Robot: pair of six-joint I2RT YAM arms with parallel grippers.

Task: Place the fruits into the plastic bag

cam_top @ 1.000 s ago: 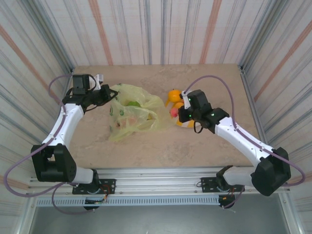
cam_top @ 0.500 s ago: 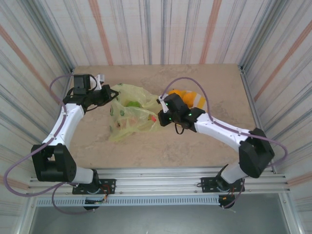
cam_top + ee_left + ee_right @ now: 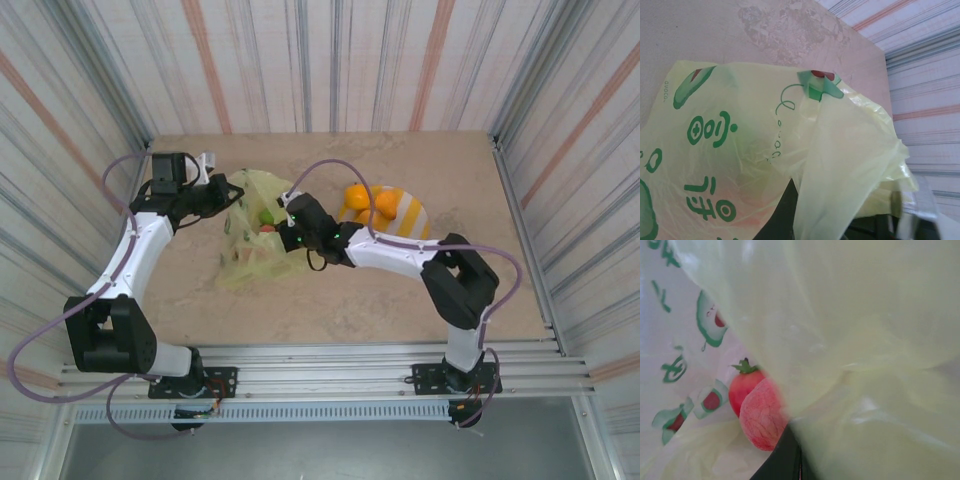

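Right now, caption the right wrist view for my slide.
Pink fruit and red fruit against the translucent bag, a dark finger just below.

Striped plate [image 3: 414, 216], beige table [image 3: 350, 300], striped walls [image 3: 300, 60]

The bag [image 3: 850, 150] bears green print. In the left wrist view, small letters [image 3: 665, 90] running sideways beside an avocado print [image 3: 690, 86] read "avoca", with the rest lost at the fold. Below them stand large green characters [image 3: 712, 130], seemingly Korean, too creased to read. In the right wrist view, green strokes [image 3: 671, 368] of another character show, not legible.
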